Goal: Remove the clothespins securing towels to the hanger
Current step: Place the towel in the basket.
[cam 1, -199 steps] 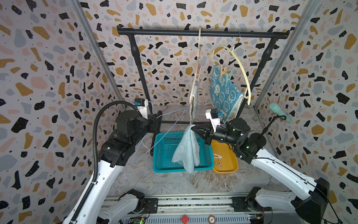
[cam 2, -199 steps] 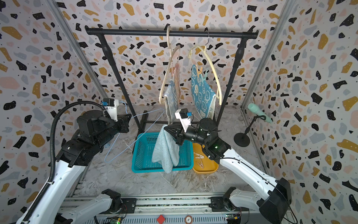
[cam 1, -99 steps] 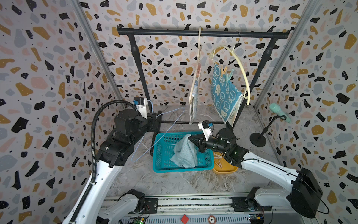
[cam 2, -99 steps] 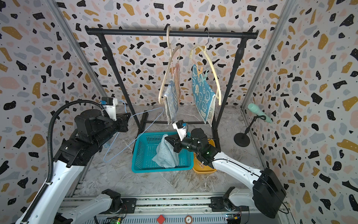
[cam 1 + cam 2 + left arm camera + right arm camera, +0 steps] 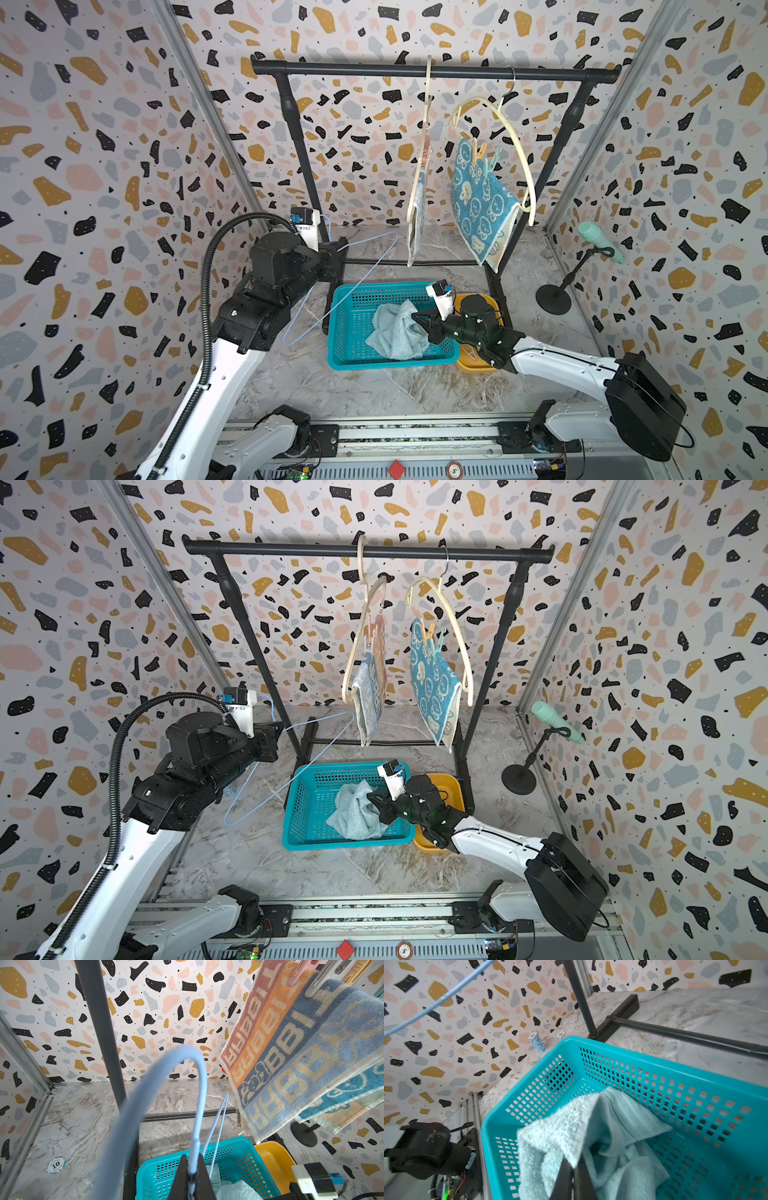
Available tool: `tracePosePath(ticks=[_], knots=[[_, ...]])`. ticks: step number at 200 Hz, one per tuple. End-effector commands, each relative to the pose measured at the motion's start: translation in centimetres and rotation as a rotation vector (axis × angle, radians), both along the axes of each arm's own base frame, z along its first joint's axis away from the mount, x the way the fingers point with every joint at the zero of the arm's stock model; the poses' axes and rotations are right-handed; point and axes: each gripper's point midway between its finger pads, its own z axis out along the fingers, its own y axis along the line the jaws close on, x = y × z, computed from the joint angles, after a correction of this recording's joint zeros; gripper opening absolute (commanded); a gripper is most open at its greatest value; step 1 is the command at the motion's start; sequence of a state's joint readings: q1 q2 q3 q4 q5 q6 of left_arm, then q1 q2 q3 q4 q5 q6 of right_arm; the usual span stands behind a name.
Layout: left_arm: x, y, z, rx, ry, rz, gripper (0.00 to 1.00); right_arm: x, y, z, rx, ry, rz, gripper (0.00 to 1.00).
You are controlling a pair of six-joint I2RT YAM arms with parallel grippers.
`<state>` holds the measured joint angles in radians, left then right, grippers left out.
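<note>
Terrazzo walls (image 5: 104, 166), marble floor (image 5: 374, 395). Right gripper (image 5: 573, 1160) pinches the pale blue towel (image 5: 395, 332) inside the teal basket (image 5: 390, 362) at 6 o'clock; left gripper (image 5: 192, 1159) clamps a wire hanger (image 5: 203, 1088). Clothespins (image 5: 480, 153) grip hung towels (image 5: 478, 208) at 1 o'clock. Best: release fully, then lift straight, avoiding terry snags.

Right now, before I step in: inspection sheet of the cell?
Surface: marble-look tabletop, no spill seen.
Job's things: pale blue towel in teal basket; striped towel and rabbit towel hang on rack, clothespins on.
Clutter: poker chip, chip stack, yellow tub, mint microphone on stand.
Grippers: left gripper shut on blue wire hanger; right gripper shut on pale blue towel.
Cables: black conduit along left arm.
Surroundings: terrazzo-print walls.
</note>
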<state>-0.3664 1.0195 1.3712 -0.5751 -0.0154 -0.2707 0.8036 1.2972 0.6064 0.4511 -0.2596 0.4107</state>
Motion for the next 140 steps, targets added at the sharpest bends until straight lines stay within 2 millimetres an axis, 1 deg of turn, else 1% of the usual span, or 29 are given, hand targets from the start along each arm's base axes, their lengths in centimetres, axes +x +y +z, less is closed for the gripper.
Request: tracePosePath(ticks=[1, 22, 62, 79, 100, 116, 128, 140], knots=[[0.3, -0.2, 1.4, -0.004, -0.058, -0.015, 0.0, 0.7, -1.0, -1.3, -0.052, 0.013, -0.074, 0.0], [0.4, -0.3, 1.3, -0.005, -0.058, -0.017, 0.0, 0.8, -1.8, -2.6, -0.102, 0.031, -0.107, 0.0], [0.5, -0.5, 0.7, 0.001, -0.047, -0.029, 0.0, 0.9, -3.4, -4.7, -0.18, 0.067, -0.17, 0.05], [0.5, -0.5, 0.4, 0.008, -0.048, -0.032, 0.0, 0.9, -3.9, -5.1, -0.197, 0.074, -0.186, 0.06], [0.5, -0.6, 0.1, 0.006, -0.057, -0.038, 0.0, 0.8, -4.2, -5.5, -0.22, 0.091, -0.195, 0.1], [0.7, -0.8, -0.1, 0.001, -0.055, -0.045, 0.0, 0.7, -4.5, -5.4, -0.225, 0.096, -0.202, 0.18], [0.8, -1.1, -0.2, -0.003, -0.048, -0.054, 0.0, 0.4, -4.6, -4.8, -0.21, 0.092, -0.199, 0.32], [0.8, -1.2, -0.3, -0.005, -0.043, -0.061, 0.0, 0.3, -4.7, -3.5, -0.182, 0.077, -0.198, 0.48]])
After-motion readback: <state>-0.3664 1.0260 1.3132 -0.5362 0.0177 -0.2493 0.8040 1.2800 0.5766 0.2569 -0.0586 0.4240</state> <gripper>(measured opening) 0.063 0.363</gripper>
